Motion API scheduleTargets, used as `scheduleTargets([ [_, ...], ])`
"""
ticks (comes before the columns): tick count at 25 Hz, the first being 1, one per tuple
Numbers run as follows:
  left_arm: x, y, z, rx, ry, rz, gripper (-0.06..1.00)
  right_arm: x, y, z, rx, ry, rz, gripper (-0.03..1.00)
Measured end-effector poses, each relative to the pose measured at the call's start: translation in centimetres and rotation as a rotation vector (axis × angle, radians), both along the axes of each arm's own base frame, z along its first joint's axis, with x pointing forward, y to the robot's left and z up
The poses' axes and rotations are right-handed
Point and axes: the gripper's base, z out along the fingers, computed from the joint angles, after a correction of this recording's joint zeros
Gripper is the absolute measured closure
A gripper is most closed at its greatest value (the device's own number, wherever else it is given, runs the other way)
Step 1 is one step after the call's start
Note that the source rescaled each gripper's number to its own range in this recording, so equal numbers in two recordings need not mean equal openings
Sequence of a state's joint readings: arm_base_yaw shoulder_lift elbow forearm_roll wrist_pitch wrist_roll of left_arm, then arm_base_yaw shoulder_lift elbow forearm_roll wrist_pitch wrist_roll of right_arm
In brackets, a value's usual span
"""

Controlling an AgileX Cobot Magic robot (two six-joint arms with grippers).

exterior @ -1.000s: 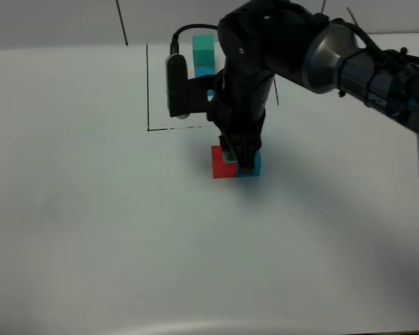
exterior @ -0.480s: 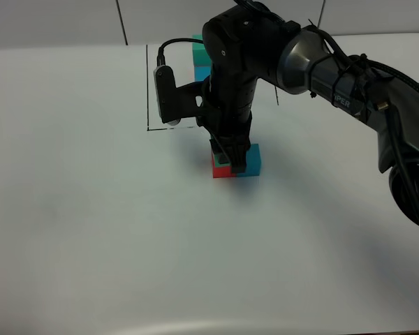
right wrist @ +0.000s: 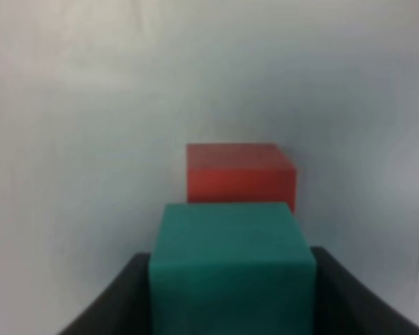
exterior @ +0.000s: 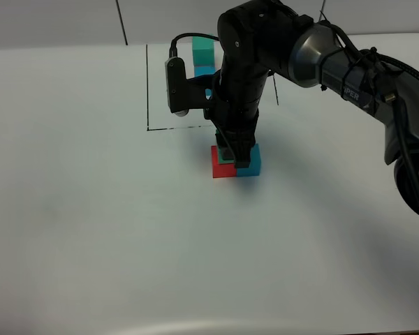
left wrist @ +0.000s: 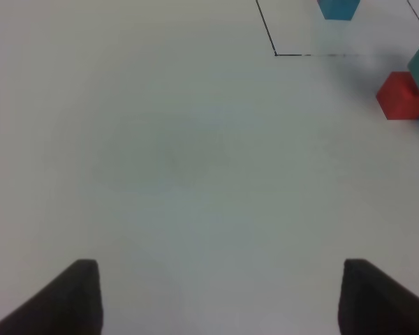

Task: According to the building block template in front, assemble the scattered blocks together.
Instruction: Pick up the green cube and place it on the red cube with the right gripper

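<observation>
Five matte cubes [exterior: 221,169]: red, blue (teal cube [right wrist: 230,269] gripped).

Right arm [exterior: 248,77] overhangs the red cube [exterior: 218,166]; table [exterior: 91,223] elsewhere seems open.

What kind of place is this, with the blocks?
Probably a robot lab test bench: a bare white table, a black robot arm whose right gripper holds a teal-green cube, and a block template within drawn black lines.

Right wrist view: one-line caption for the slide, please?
Right hand holds the teal-green cube, red cube just beyond it.
</observation>
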State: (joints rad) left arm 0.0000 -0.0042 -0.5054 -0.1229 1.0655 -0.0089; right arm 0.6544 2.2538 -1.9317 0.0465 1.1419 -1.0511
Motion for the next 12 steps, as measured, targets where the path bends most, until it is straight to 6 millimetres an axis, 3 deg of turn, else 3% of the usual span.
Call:
scheduleTargets([
  [12,0.00,0.00,0.00,0.000,0.000,0.000,0.44,0.25,0.37,-0.37,0.034,-0.013,-0.007,0.95],
])
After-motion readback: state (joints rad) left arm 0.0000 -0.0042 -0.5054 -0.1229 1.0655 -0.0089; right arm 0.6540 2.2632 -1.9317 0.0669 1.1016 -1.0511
